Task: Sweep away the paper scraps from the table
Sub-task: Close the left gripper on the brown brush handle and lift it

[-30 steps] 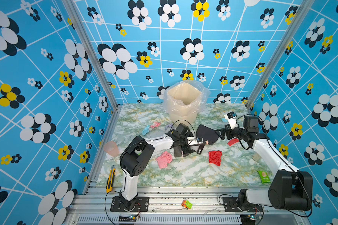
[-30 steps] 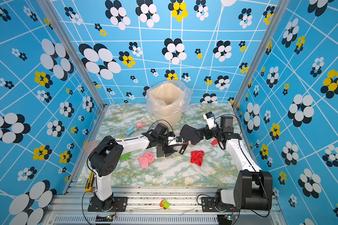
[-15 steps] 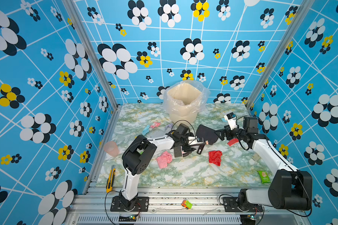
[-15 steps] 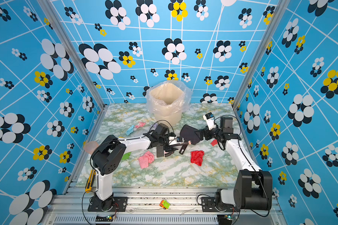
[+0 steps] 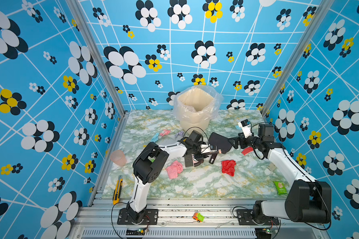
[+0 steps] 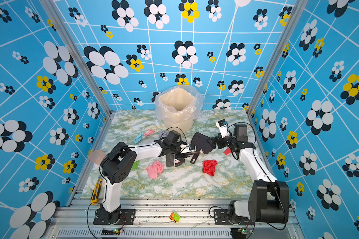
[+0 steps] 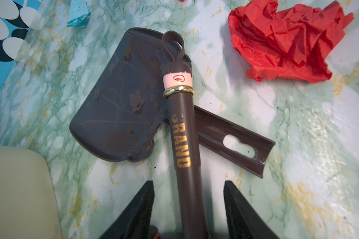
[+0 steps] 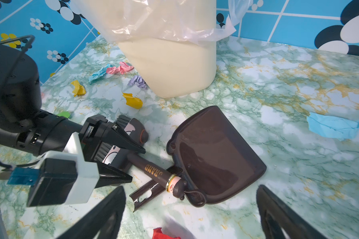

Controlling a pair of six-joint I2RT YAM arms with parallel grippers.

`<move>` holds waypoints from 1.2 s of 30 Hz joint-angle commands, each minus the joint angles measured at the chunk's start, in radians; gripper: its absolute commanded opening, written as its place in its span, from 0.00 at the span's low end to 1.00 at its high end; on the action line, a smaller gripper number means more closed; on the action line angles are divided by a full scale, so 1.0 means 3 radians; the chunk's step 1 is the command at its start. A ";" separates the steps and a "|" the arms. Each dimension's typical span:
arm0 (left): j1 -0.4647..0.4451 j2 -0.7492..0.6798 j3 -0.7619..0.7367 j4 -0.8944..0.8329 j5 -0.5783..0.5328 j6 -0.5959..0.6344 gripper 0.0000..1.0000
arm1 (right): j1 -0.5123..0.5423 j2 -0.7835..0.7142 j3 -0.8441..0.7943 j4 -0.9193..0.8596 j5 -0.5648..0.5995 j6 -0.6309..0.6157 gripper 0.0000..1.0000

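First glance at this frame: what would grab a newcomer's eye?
The blue flower-print walls shout loudest, boxing in the marble table. Next come the red paper wad right of centre and the pink wad left of it, with the plastic-lined cream bin at the back. Mid-table, the left gripper straddles a brown brush handle that crosses a dark dustpan.

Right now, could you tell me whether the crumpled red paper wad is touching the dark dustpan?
Apart. The left wrist view shows the red paper wad and the dustpan separated by a strip of bare table.
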 commanded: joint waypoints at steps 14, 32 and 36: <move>0.0061 0.0164 0.0231 -0.0495 -0.0027 -0.0006 0.48 | -0.0017 -0.0002 -0.0042 0.0064 -0.0047 0.0030 0.99; 0.0077 0.0231 0.0374 -0.0724 -0.0164 -0.0092 0.39 | -0.0017 0.0008 -0.0056 0.0092 -0.0054 0.0028 0.99; 0.0062 0.0258 0.0406 -0.0769 -0.0221 -0.0118 0.39 | -0.0018 0.0008 -0.0064 0.0097 -0.0059 0.0034 0.99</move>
